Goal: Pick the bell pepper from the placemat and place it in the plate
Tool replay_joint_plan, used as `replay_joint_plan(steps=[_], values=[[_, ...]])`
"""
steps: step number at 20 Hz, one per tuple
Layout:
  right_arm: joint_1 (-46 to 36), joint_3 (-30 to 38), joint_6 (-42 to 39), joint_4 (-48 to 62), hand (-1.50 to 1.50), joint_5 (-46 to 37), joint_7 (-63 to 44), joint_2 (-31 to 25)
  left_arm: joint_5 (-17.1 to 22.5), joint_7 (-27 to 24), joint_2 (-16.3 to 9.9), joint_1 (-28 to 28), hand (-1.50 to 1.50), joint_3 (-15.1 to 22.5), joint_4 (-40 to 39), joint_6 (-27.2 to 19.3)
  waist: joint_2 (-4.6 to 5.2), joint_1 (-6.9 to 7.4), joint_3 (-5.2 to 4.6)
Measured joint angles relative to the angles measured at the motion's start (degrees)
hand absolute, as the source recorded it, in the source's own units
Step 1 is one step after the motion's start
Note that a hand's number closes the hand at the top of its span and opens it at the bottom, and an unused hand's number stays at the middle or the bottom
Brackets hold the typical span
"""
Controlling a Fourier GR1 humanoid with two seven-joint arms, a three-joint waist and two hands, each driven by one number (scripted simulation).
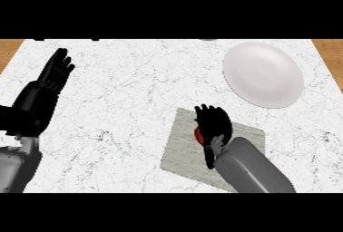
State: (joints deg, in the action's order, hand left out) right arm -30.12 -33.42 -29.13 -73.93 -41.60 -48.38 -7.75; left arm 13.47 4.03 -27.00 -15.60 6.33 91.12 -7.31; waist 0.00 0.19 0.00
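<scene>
Head view, looking steeply down on a white marbled surface (134, 113) w/ wood showing at both far corners. At far left, the left hand (55, 72) rests near the edge, fingers straight and pointing up, holding nothing; it looks parked out of the way, not part of the pick. Moving right to the centre-low area: a grey square placemat (184, 149), turned at an angle, lies flat on the surface. Over its middle sits the right hand (213, 124), palm down, fingers still extended over the bell pepper (198, 134). Only a small red sliver of the pepper shows at the hand's left side; the rest is hidden, so can't tell if it's lifted or touching the mat. Hand position suggests the pick is under way. Upper right: a round white plate (262, 74), well apart from the mat, w/ nothing in it. It's the drop spot, so the carry would go up and right.
</scene>
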Motion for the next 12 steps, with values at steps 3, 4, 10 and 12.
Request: replay_joint_plan(steps=[3,4,10,12], values=[[0.26,-0.24,0.78,2.92,1.50,-2.95,0.43,1.32,-0.41,0.66,0.65,-0.73,0.00,-1.23,-0.19,0.92,0.02,-0.01,0.00],[-0.50,0.50,1.89,4.57,1.50,-3.38,2.18,1.54,-0.83,0.49,1.10,-0.46,0.00,-1.20,0.00,0.93,0.03,0.06,0.00],[-2.71,-0.52,12.54,8.42,1.50,-10.48,9.49,1.30,-1.51,0.34,1.86,0.05,0.00,-1.79,0.14,2.00,-0.17,0.16,-0.18],[-3.35,-0.42,15.04,8.34,1.50,-12.32,11.47,0.50,-1.99,-0.02,2.19,0.44,0.00,-1.94,0.08,2.17,-0.15,0.13,-0.13]])
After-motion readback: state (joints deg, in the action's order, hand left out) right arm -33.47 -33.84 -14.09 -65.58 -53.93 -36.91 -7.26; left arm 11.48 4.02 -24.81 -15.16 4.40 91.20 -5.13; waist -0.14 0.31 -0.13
